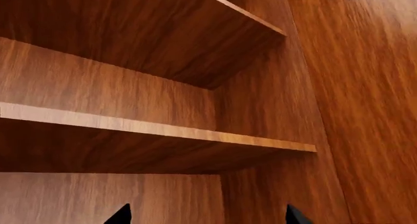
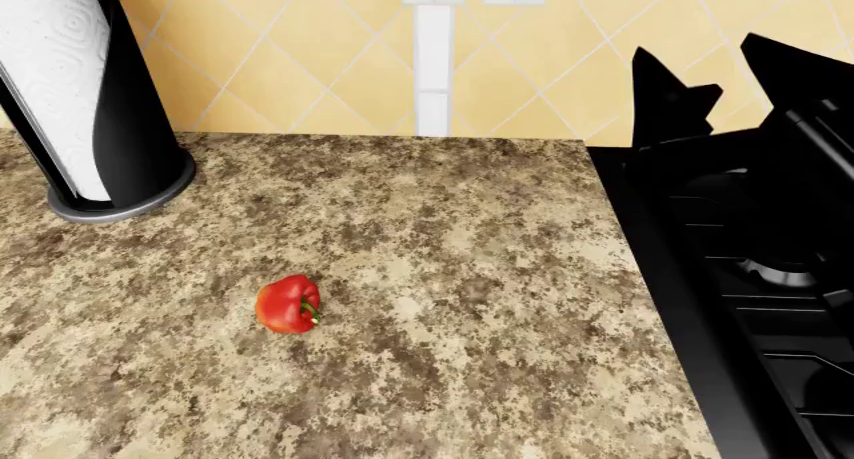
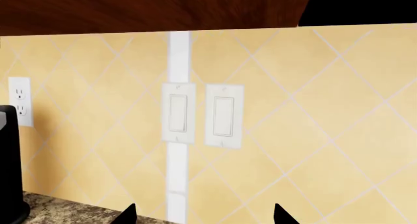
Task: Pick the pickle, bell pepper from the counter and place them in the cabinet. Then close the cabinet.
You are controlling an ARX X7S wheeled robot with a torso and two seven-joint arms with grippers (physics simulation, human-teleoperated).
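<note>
A: Well, where does the small glossy red bell pepper (image 2: 288, 304) with its short green stem sit?

B: It lies on the speckled beige and brown granite counter (image 2: 441, 279), well apart from the black-framed white paper-towel roll (image 2: 74, 99), nearer the robot than the roll. Nothing touches it. The black gas stove (image 2: 747, 269) is on the far side of the pepper from the roll, at the counter's edge.

A: And the pickle?

B: It shows in none of the views.

A: The left gripper (image 1: 207, 215)?

B: Only its two dark fingertips (image 1: 120, 215) show, set wide apart with nothing between them, facing the reddish-brown wooden cabinet shelves (image 1: 156, 129).

A: The right gripper (image 3: 205, 214)?

B: Likewise spread and holding nothing. It faces the yellow diamond-tiled wall (image 3: 325, 126) with two white light switches (image 3: 223, 115) and a white outlet (image 3: 19, 101), above the counter behind the roll.
</note>
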